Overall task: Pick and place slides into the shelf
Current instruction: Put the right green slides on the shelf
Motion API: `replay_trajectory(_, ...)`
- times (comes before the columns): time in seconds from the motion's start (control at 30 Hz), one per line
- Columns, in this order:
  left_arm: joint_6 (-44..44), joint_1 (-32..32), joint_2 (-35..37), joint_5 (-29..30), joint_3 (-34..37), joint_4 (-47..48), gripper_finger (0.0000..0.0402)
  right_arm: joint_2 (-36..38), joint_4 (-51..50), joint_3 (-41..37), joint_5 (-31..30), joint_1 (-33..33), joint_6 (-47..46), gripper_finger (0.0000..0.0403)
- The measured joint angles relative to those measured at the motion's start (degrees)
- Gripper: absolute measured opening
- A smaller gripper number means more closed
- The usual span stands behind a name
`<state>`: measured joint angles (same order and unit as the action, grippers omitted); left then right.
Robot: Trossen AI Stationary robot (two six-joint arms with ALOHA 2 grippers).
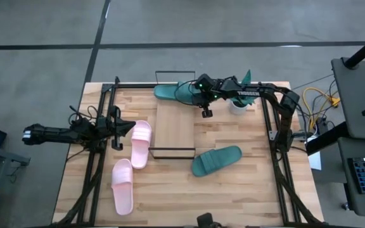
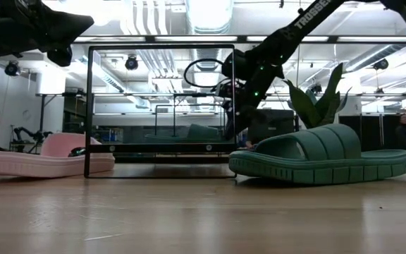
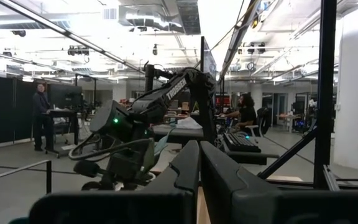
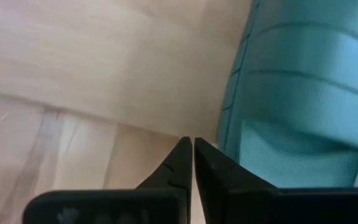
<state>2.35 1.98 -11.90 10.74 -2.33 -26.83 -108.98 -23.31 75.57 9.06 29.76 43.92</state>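
The shelf is a light-wood board with black wire rails, in the middle of the table. One teal slide lies across its far end and also shows in the right wrist view. My right gripper points down beside it, shut. The second teal slide lies sole down on the table near the shelf's near right corner. One pink slide lies left of the shelf, and the other lies nearer the front. My left gripper is shut and empty, held level above the table by the pink slide. My right gripper's shut fingertips point down at the wood right beside the teal slide's side edge. I cannot tell whether they touch the slide. The slide lies flat on the shelf.
A potted plant in a white pot stands right of the shelf's far end, under the right arm. Black frame rails run along the table's left and right sides. People stand in the room beyond the table.
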Motion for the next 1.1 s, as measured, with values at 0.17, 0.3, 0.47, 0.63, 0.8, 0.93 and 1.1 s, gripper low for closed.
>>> replay_trajectory(0.17, 0.0, 0.0, -0.07, 0.0, 0.0, -0.01, 0.0, -0.73, 3.0, 0.0, -0.04, 0.0, 0.04, 0.0009)
replay_trajectory(0.3, 0.0, 0.0, -0.07, 0.0, 0.02, 0.09, 0.0, -1.81, 5.35, 0.02, -0.11, 0.02, 0.02, 0.0009)
replay_trajectory(0.47, 0.0, 0.0, -0.12, 0.02, 0.02, 0.34, 0.0, -3.04, 7.45, 0.02, -0.14, 0.0, 0.68, 0.0009)
replay_trajectory(0.63, 0.0, 0.0, -0.16, 0.0, 0.04, 0.36, 0.0, -3.13, 9.49, 0.02, -1.8, 0.0, 0.88, 0.0008)
replay_trajectory(0.8, 0.0, 0.0, -0.13, 0.0, 0.07, 0.37, 0.0, -3.15, 10.39, 0.02, -3.15, 0.01, 1.04, 0.0008)
replay_trajectory(0.93, 0.0, 0.0, -0.31, 0.0, 0.07, 0.34, 0.0, -3.13, 10.41, 0.02, -3.15, 0.0, -0.3, 0.0008)
replay_trajectory(1.1, -0.07, 0.0, -0.46, 0.0, 0.07, 0.36, 0.0, -1.54, 8.68, 0.04, -3.3, -0.24, -1.25, 0.0009)
